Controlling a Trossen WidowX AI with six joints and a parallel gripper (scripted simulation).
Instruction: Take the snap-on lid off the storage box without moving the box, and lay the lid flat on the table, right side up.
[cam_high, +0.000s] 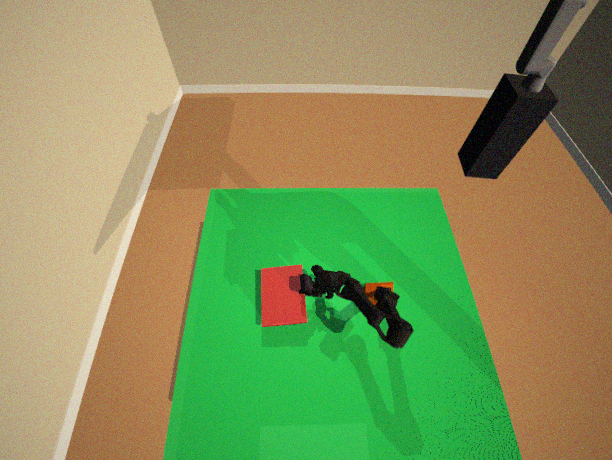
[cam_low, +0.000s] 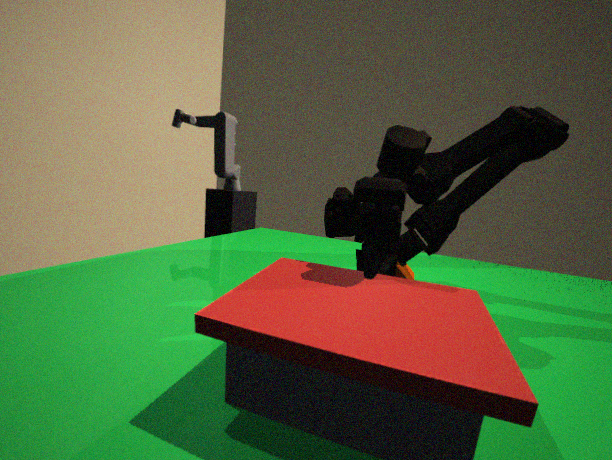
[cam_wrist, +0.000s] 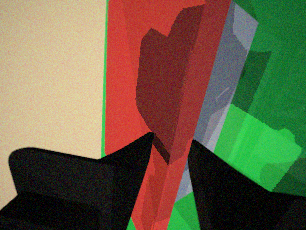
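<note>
The fingers (cam_high: 306, 284) (cam_low: 369, 267), partly open, grip the lid's (cam_high: 282, 300) (cam_low: 360, 315) (cam_wrist: 120, 90) three-o'clock edge from the side; it covers the box (cam_low: 350, 405) (cam_wrist: 217, 90) (snugly, I'd guess). Unsnapping comes next: lift gently.

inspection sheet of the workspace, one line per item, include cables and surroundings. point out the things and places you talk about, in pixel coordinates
surface: green table top (cam_high: 240, 390) (cam_low: 100, 310) (cam_wrist: 285, 30), shadows across it
job's things: red lid (cam_high: 280, 305) (cam_low: 350, 320) (cam_wrist: 120, 75) over the dark box (cam_low: 325, 395) (cam_wrist: 220, 75); whether still snapped on, cannot tell
clutter: orange object (cam_high: 371, 287) (cam_low: 406, 271) by the arm (cam_high: 367, 305) (cam_low: 480, 185), partly hidden
gripper (cam_high: 303, 284) (cam_low: 369, 272) (cam_wrist: 170, 140): shut on the lid's edge
cables: nothing seen
surroundings: second arm (cam_high: 550, 35) (cam_low: 226, 145) on a black pedestal (cam_high: 480, 160) (cam_low: 217, 215); beige and dark walls; brown floor (cam_high: 350, 135)
</note>
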